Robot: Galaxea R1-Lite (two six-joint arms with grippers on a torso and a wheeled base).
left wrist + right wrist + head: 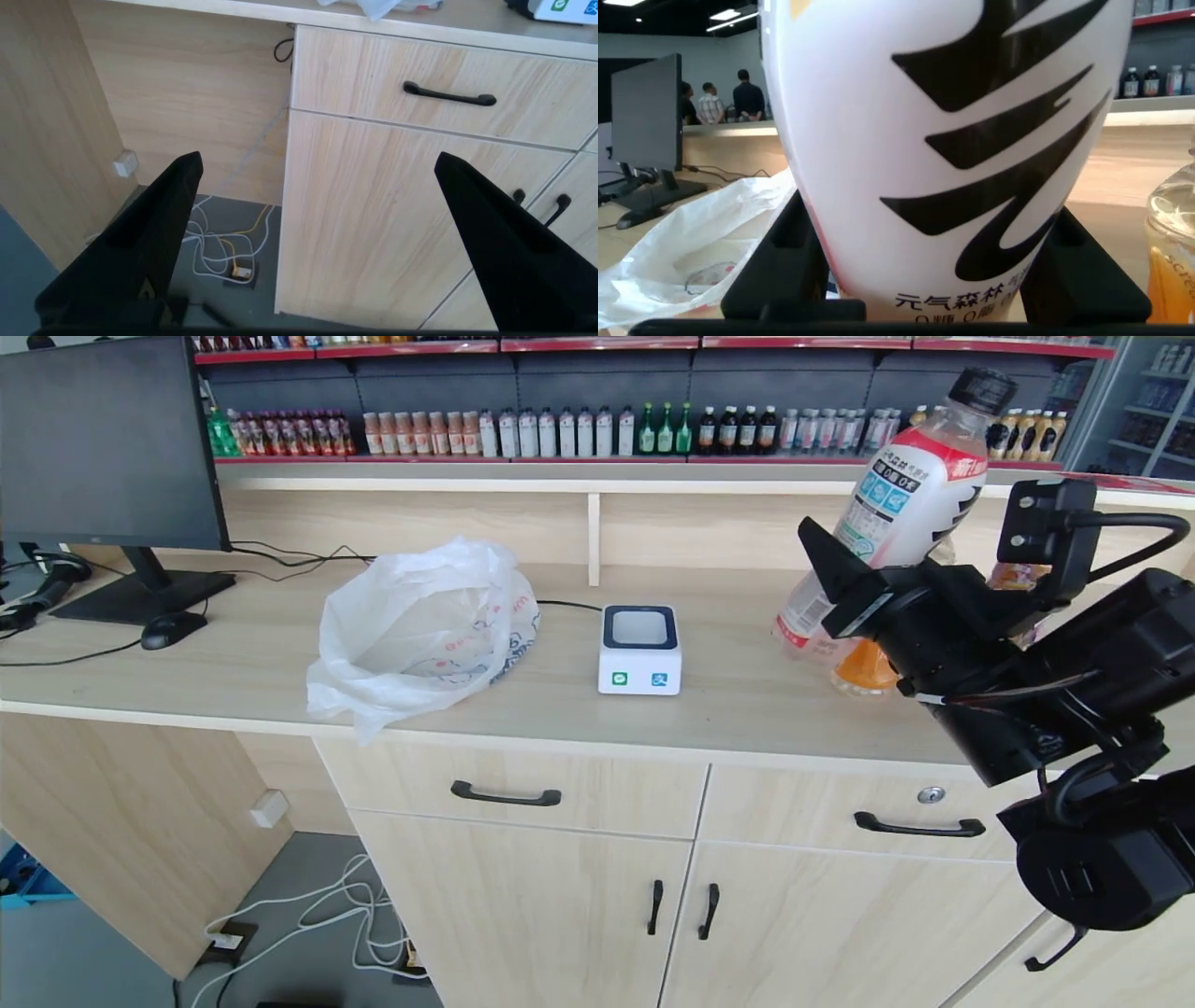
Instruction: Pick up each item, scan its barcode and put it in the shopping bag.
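So the thing that matters here is the bottle (pixel 910 495) vs the scanner (pixel 639 649). The bottle is up off the counter (pixel 728 700), to the right of the scanner and higher than its glass top, with a clear gap between them. Its long axis is tilted: base end down and pointing roughly toward the scanner, black cap up and leaning away to the right. My guess is the next move is a sideways carry toward the scanner window, probably with some wrist roll, because the label side facing that window is what counts, and I can't tell from here where the barcode sits.

The right gripper (pixel 864 593) has the bottle clamped around its lower half. In the right wrist view the fingers (pixel 775 252) press against both sides of the bottle body, so the grip looks solid. It's clearly the nearer arm to the scanner.

The left gripper (pixel 318 163) is down below the counter edge, lower than the scanner and off on its left side, facing the drawer front (pixel 448 70). Its jaws are spread wide with nothing between them.

The shopping bag (pixel 420 625) sits slumped with its mouth open just to the left of the scanner, so it's on the far side from the bottle. An orange bottle (pixel 864 674) stands on the counter right of the scanner, partly hidden behind the right gripper and waiting its turn.
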